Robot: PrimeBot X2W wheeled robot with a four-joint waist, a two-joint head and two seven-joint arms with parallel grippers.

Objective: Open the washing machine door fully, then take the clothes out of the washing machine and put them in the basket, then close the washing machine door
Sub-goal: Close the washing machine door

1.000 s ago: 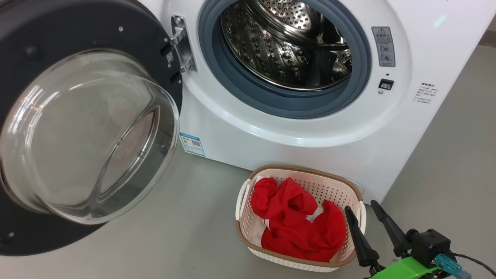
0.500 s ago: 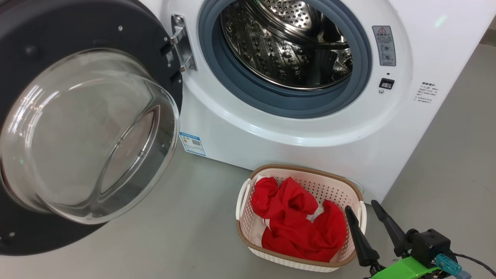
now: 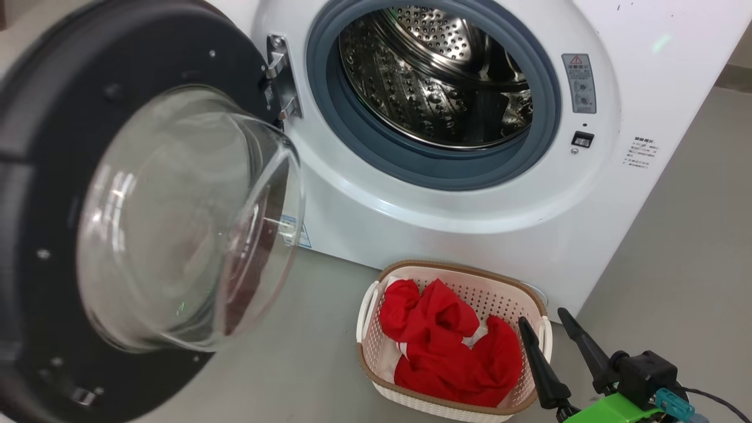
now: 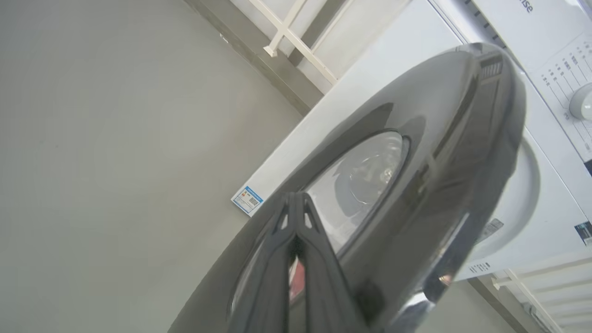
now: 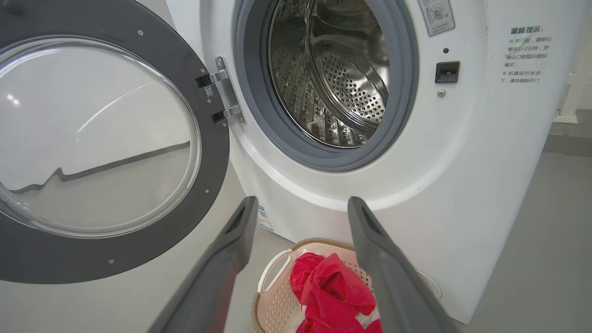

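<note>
The left pincer (image 4: 296, 200) is pressed together, its tips at the outer face of the open door (image 4: 462, 138); whether they touch it, I cannot tell. The right pincer (image 3: 541, 317) is spread and holds nothing, just beside the basket (image 3: 458, 267). The basket stands on the floor (image 3: 294, 352) before the washing machine (image 3: 446, 217), with the red clothes (image 3: 446, 346) inside.

Left tool (image 4: 296, 196) pinched, right tool (image 3: 540, 315) spread (wide)
</note>
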